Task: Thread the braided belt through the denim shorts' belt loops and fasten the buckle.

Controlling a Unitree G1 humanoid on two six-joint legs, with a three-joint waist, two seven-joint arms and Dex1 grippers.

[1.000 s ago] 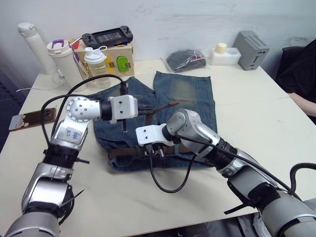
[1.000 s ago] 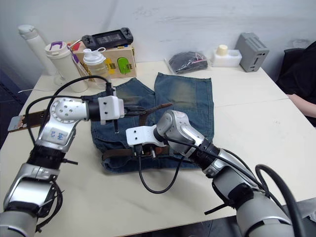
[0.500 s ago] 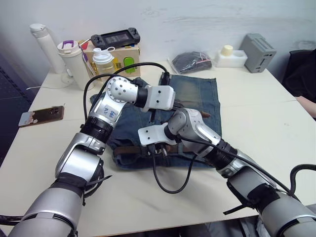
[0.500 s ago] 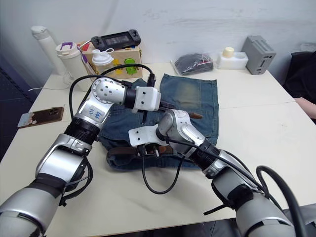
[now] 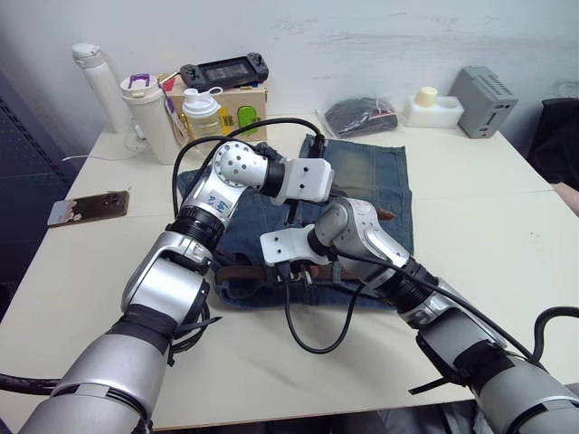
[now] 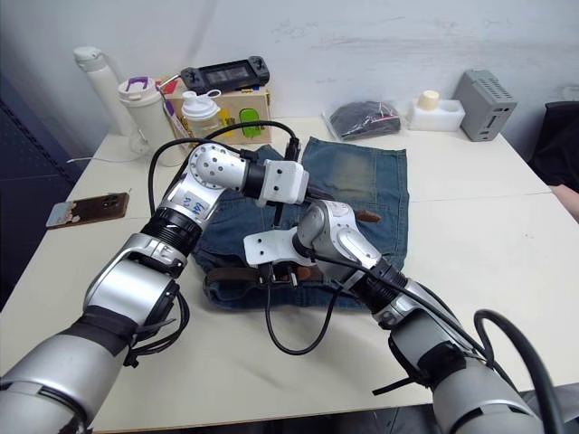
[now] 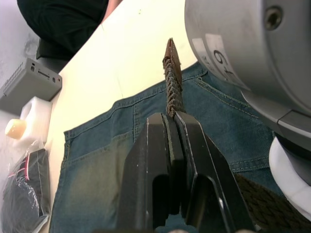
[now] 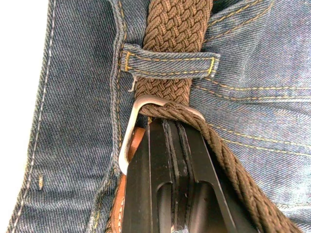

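Braided dark-brown woven belt (image 8: 175,34) runs under a blue denim belt loop (image 8: 167,61) at frame centre; right gripper (image 8: 172,131) pins its silver square buckle (image 8: 133,133), left gripper (image 7: 170,121) clamps the tail. Overpulling could bunch the faded denim shorts (image 5: 362,172).

I see open table (image 5: 488,244) to the right of the denim shorts (image 5: 366,172) and along the near edge; over the waistband both arms cross closely, so passage there is tight; bottles (image 5: 149,117) and a box (image 5: 237,107) crowd the far left corner; a phone (image 5: 88,207) lies left.
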